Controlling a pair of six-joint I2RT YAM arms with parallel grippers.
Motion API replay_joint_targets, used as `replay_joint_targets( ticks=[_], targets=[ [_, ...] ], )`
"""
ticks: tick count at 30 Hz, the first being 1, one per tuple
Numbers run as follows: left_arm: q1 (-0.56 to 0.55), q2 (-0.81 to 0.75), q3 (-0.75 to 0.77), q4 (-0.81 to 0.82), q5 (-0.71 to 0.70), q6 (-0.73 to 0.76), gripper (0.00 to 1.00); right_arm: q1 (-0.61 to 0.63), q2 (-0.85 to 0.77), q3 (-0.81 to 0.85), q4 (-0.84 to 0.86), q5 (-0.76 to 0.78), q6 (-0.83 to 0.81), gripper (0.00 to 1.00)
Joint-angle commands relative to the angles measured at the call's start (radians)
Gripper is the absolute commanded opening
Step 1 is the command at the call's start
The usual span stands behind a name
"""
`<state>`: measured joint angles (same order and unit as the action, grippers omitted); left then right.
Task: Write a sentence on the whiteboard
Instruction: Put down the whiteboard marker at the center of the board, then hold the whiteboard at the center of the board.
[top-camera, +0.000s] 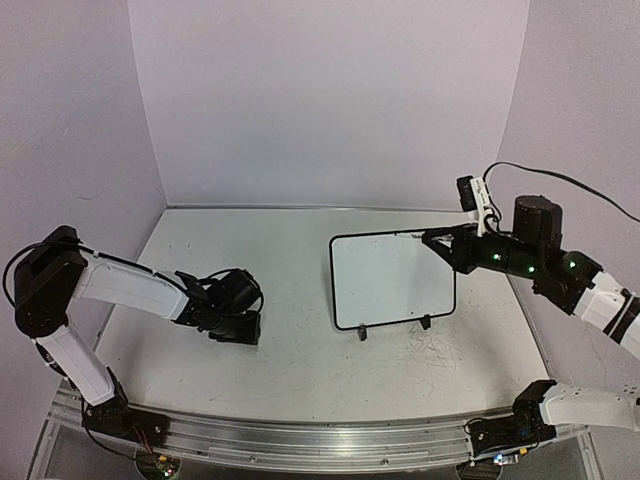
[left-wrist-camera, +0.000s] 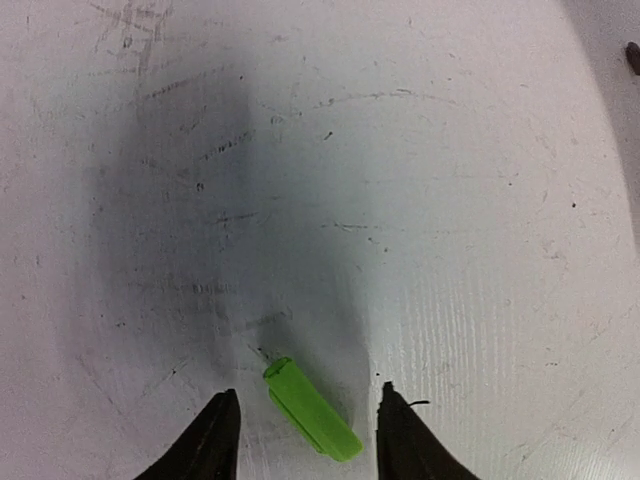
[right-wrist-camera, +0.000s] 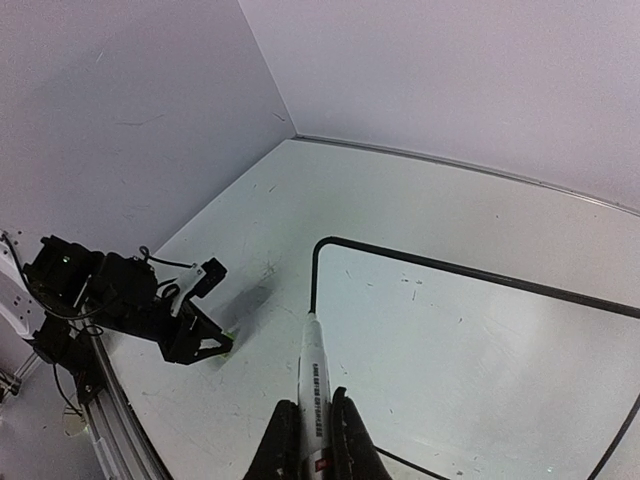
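Observation:
The whiteboard (top-camera: 392, 282) stands propped on its little black feet right of the table's middle. Its face shows no green handwriting, only small specks (right-wrist-camera: 480, 330). My right gripper (top-camera: 447, 247) hovers at the board's upper right corner, shut on a white marker (right-wrist-camera: 314, 375). The marker's uncapped tip lies by the board's black frame; I cannot tell if it touches. My left gripper (left-wrist-camera: 306, 392) is open and low over the table. A green marker cap (left-wrist-camera: 311, 410) lies on the table between its fingers, touching neither.
The scuffed white tabletop (top-camera: 280, 370) is walled in by lilac panels at the back and both sides. My left arm (right-wrist-camera: 130, 295) lies low at the left. A metal rail (top-camera: 300, 440) runs along the near edge.

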<state>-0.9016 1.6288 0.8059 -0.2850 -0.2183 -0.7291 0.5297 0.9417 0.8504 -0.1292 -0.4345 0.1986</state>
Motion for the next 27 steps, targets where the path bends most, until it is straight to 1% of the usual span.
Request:
replay_joint_targets(
  ticks=[1,9,14,17,22,24,27],
  targets=[
    [0.000,-0.140,0.055,-0.015,-0.012,0.015,0.54,0.002,0.020,-0.009,0.011,-0.024,-0.018,0.00],
    [-0.002,-0.305,0.114,-0.021,0.046,0.067,0.67,0.002,0.097,0.001,0.013,-0.107,-0.015,0.00],
    [-0.016,-0.355,0.156,0.049,0.156,0.107,0.70,0.011,0.136,0.002,0.021,-0.154,-0.010,0.00],
    [-0.036,-0.364,0.174,0.098,0.195,0.115,0.70,0.026,0.153,0.002,0.026,-0.155,-0.005,0.00],
    [-0.048,-0.375,0.138,0.234,0.289,0.082,0.71,0.071,0.171,0.001,0.040,-0.129,0.012,0.00],
    [-0.048,-0.383,0.125,0.279,0.307,0.068,0.71,0.094,0.170,0.000,0.043,-0.077,0.017,0.00],
    [-0.048,-0.396,0.112,0.335,0.295,0.051,0.72,0.115,0.158,-0.009,0.054,0.001,0.018,0.00]
  ],
)
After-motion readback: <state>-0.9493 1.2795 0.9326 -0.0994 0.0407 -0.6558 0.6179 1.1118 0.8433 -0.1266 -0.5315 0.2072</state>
